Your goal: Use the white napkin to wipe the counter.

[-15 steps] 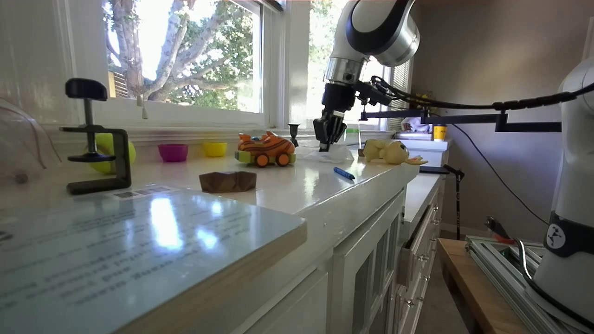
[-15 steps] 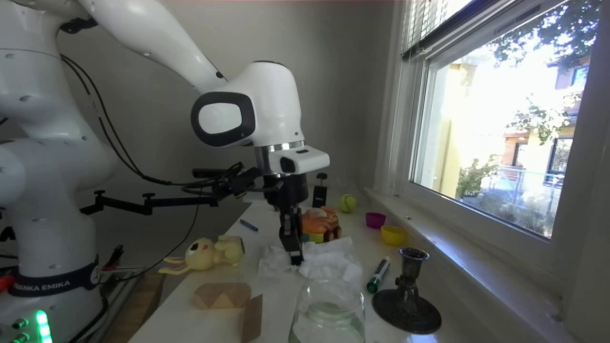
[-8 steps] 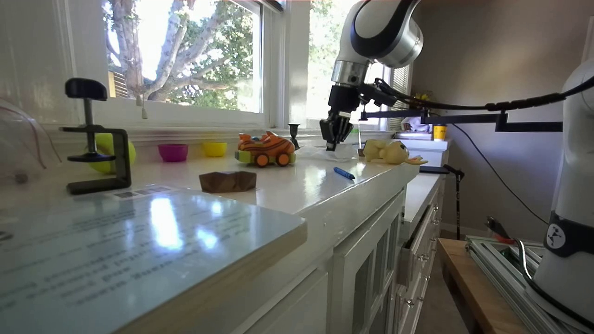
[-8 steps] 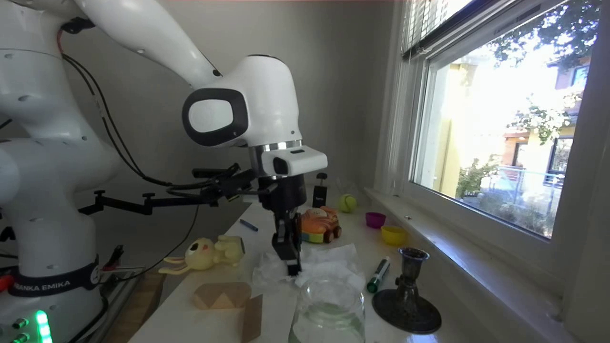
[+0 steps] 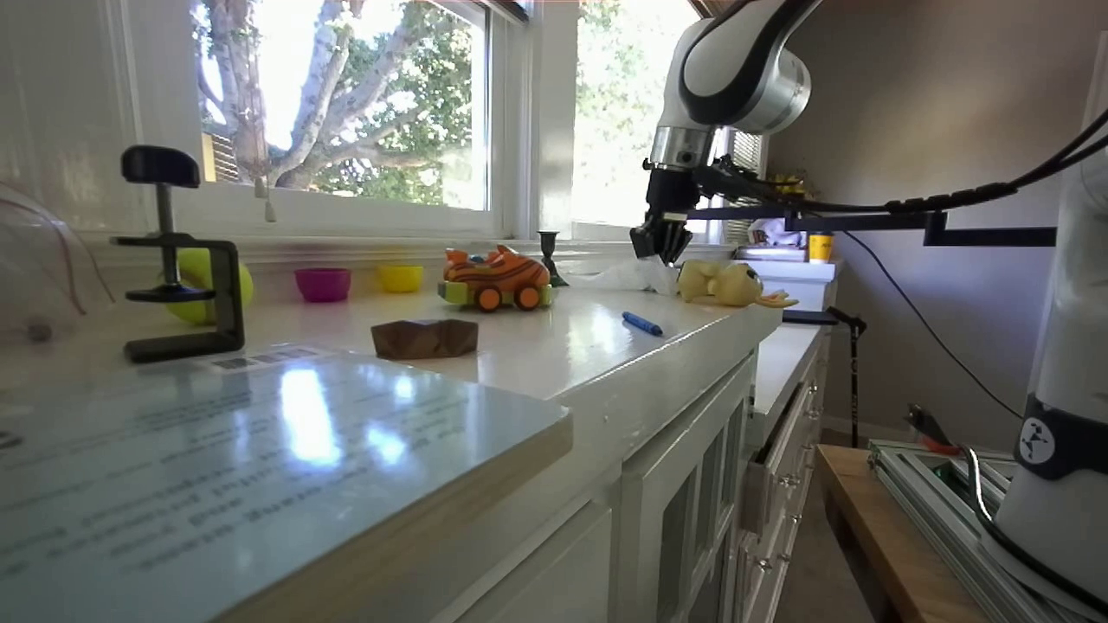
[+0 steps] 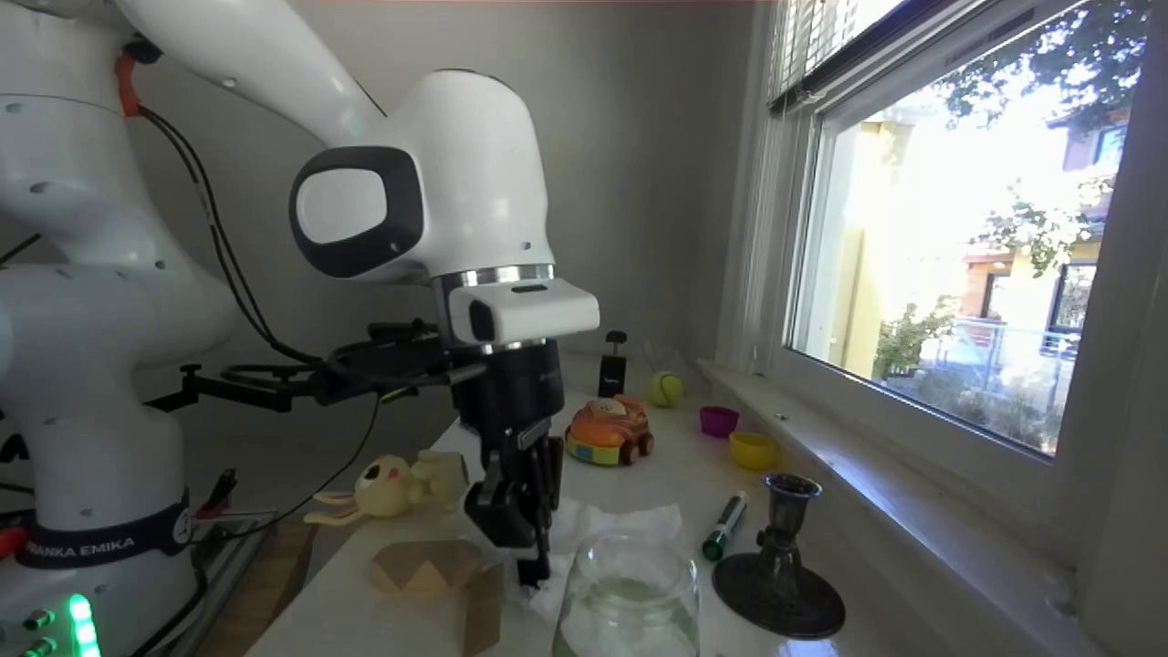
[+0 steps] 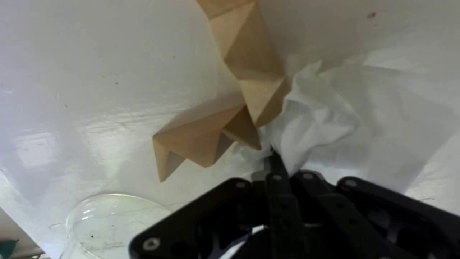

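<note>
The white napkin (image 7: 316, 118) is crumpled at the fingertips in the wrist view, and its flat part spreads to the right over the white counter (image 7: 90, 72). My gripper (image 7: 278, 158) is shut on a bunched part of it. In an exterior view the gripper (image 6: 534, 575) points down near the counter (image 6: 310, 611), with the napkin (image 6: 630, 522) trailing behind it, partly hidden by the jar. In an exterior view the gripper (image 5: 668, 258) is at the far part of the counter (image 5: 519, 372), with the napkin (image 5: 619, 277) beneath and to its left.
Brown faceted wooden pieces (image 7: 201, 140) lie against the napkin. A glass jar (image 6: 630, 602) stands close to the gripper. A yellow plush rabbit (image 6: 401, 488), a green marker (image 6: 725, 526), a dark candlestick (image 6: 780, 589) and an orange toy car (image 6: 610, 429) surround this area.
My gripper has dragged the napkin away from the orange toy car, toward the brown pieces and the glass jar. The gripper stays shut on it.
</note>
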Controlling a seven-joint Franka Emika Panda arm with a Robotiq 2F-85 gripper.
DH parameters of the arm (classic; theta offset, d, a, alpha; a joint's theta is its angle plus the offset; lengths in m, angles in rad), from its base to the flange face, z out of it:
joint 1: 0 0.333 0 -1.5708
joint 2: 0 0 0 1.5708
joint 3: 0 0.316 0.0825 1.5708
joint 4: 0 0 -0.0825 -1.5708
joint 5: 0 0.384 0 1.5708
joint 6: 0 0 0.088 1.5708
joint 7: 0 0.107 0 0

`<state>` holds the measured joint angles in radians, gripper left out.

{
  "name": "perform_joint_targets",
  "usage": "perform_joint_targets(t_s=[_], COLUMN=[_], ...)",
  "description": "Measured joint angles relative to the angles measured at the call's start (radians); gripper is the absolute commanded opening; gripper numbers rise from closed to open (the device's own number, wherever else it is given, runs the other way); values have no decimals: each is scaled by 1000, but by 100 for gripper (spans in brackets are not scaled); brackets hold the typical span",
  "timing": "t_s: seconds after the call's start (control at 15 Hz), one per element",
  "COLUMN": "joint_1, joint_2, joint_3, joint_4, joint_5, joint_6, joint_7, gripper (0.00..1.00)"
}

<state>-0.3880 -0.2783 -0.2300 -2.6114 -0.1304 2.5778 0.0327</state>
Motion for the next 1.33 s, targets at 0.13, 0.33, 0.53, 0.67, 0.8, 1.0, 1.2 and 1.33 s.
perform_joint_targets(t_s=[0.13, 0.33, 0.53, 0.67, 0.8, 1.0, 1.2, 1.33], joint_1=[15, 75, 141, 171, 182, 168, 115, 77], joint_2=[0, 0, 0, 0, 0, 0, -1, -1], joint_3=[11, 41, 65, 72, 73, 63, 45, 32], joint_4=[0, -1, -1, -1, -1, -2, -3, -3], joint_5=[0, 5, 11, 12, 12, 10, -6, -14], joint_6=[0, 0, 0, 0, 0, 0, 0, 0], joint_7=[0, 0, 0, 0, -1, -1, 0, 0], gripper=[0, 0, 0, 0, 0, 0, 0, 0])
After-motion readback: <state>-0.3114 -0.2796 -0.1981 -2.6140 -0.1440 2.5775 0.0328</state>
